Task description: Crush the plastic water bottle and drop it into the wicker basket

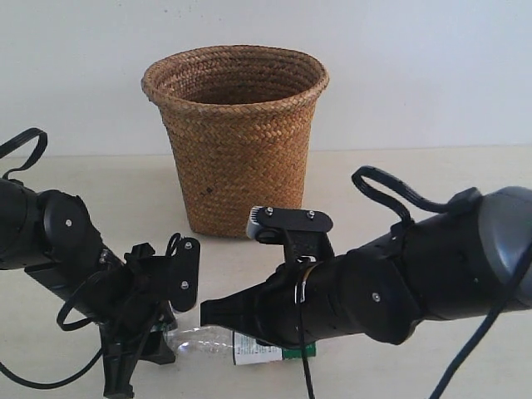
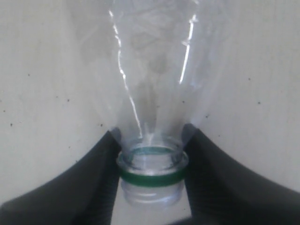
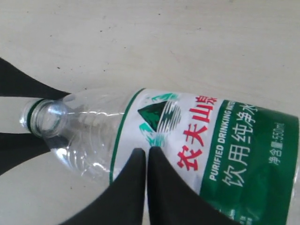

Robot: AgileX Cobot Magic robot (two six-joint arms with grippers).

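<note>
at the bottom middle of the exterior view, the plastic water bottle (image 1: 218, 339) lies on its side on the table (image 1: 416, 187), between my two arms. the wicker basket (image 1: 237, 141) stands upright above it, at the top middle of the frame, and the two are apart.

my left gripper (image 2: 151, 161) is clamped on the bottle's neck, one finger on each side of the green ring. my right gripper (image 3: 146, 157) is over the white part of the label. its two fingers are close together, with only a thin slit between them. they do not nip any plastic.

i think this is the crush step. the bottle looks mostly round in the right wrist view, so i judge the squashing is not done. next i would hold the neck tight, open the right fingers wide enough to go round the body, and squeeze hard. the bottle is smooth and could slip or pop back into shape. after that it must go up over the rim of the basket and be let go.
</note>
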